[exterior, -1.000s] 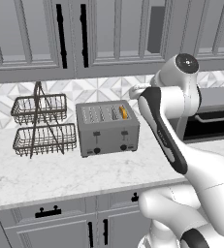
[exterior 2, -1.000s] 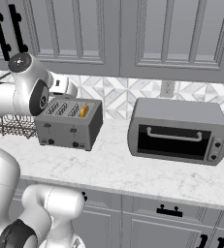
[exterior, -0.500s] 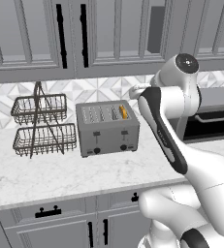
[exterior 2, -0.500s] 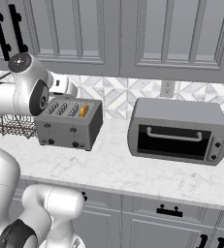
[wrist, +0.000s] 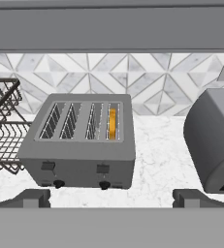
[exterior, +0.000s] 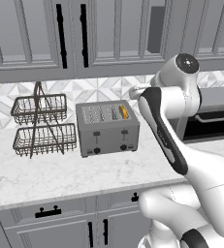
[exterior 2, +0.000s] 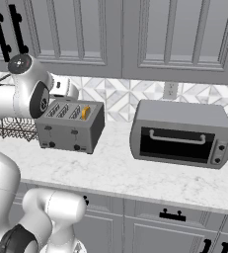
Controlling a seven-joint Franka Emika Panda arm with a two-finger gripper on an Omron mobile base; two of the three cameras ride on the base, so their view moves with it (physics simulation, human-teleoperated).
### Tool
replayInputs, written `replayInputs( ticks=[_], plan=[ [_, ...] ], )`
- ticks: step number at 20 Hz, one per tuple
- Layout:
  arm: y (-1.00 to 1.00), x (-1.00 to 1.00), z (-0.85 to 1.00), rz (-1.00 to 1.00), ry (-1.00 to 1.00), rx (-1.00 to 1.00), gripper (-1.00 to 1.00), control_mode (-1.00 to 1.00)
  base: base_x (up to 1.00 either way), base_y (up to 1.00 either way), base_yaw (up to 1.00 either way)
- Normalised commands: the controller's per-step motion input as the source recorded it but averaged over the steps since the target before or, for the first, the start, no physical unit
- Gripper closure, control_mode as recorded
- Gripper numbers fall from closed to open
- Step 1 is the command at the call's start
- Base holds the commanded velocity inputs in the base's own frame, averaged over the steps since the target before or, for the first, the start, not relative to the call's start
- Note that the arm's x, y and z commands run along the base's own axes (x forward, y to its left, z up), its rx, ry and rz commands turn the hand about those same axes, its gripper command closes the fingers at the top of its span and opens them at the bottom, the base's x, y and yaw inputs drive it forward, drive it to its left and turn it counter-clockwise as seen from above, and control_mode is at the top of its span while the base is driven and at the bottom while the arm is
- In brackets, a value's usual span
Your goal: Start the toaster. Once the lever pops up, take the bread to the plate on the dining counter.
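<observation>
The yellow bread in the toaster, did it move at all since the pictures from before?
No. The bread sits in the same end slot of the toaster, just as near the toaster oven as before.

Matt grey metal toaster; wire basket; counter seemingly polished marble.

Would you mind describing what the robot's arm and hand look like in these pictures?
The arm is made of glossy white, rounded segments with dark grey bands at the joints, and a round dark cap with a small pale centre tops its highest joint. A cable and faint lettering are visible. The hand has two small, blocky, dark grey fingertips.
</observation>
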Motion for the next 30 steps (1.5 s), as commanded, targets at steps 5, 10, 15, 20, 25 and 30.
replayInputs(
  ticks=[5,10,15,20,25,30],
  plan=[
    [0.0,-0.16,-0.16,0.0,0.0,0.0,-1.0,-1.0,0.0,0.0,0.0],
    [0.0,0.0,-0.32,0.0,0.0,0.0,-1.0,-1.0,0.0,0.0,0.0],
    [0.0,0.0,-0.45,0.0,0.0,0.0,-1.0,-1.0,0.0,0.0,0.0],
    [0.0,0.15,-0.4,0.0,0.01,0.0,-1.0,-1.0,0.0,0.0,0.0],
    [0.0,0.45,-0.32,0.0,0.02,0.0,-1.0,-1.0,0.0,0.0,0.0],
    [0.0,0.44,-0.26,0.0,0.0,0.0,-1.0,-1.0,0.0,0.0,0.0]
  ],
)
